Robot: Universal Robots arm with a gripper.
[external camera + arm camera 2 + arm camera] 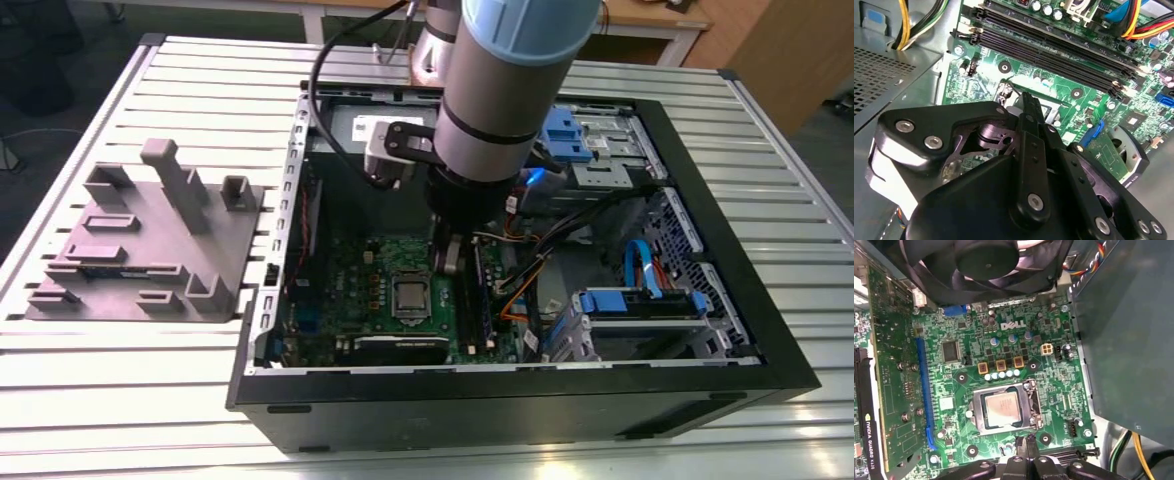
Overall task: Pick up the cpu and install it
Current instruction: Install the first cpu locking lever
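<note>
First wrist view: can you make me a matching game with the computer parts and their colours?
Things:
1. cpu
2. fan
3. long slot
4. motherboard

Colours:
a. blue
b. green
c. silvery grey
d. black

Pairs: 1-c, 2-d, 3-a, 4-b.

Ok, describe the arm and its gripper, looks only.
The arm is a silver-grey cylinder with black bands and a pale blue cap; a black cable loops beside it. The gripper is black, with angular link plates and silver screws.
</note>
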